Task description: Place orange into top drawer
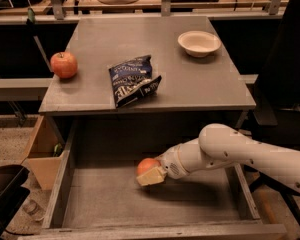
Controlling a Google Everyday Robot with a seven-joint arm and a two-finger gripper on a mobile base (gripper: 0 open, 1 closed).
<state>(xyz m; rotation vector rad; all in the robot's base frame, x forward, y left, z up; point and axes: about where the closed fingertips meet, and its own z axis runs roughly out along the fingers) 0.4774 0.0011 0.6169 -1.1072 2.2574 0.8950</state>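
The orange is small, round and bright orange. It sits between the pale fingers of my gripper, low inside the open top drawer, near its middle. The gripper is opening around the orange. I cannot tell whether the orange touches the flat grey drawer bottom. My white arm reaches in from the right, over the drawer's right wall.
On the grey tabletop above the drawer lie a red-and-yellow apple at the left edge, a dark blue chip bag in the middle and a white bowl at the back right. A wooden box stands left of the drawer.
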